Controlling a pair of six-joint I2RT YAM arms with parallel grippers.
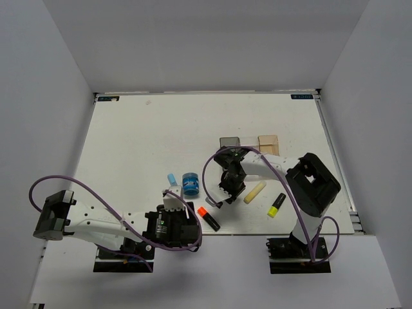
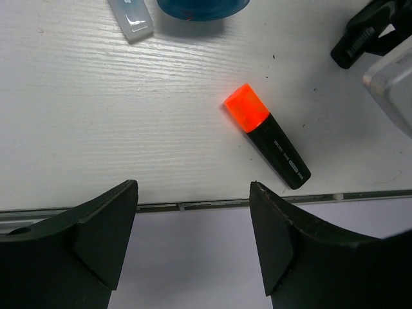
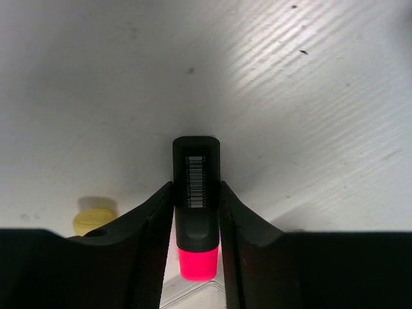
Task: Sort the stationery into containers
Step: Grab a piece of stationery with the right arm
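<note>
Your right hand [image 3: 196, 193] is clamping the black pink-capped highlighter [image 3: 196, 161] between its fingers over the white tabletop [image 2: 96, 116]. Your left hand [image 2: 193, 187] is hanging with fingers apart at the near edge, with the black orange-capped highlighter [image 2: 267, 145] lying just ahead.

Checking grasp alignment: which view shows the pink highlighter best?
Right wrist: the pink highlighter sits centred, barcode up, cap nearest the camera, between the right fingers. Top view hides it under the right arm. Left wrist does not show it.
</note>
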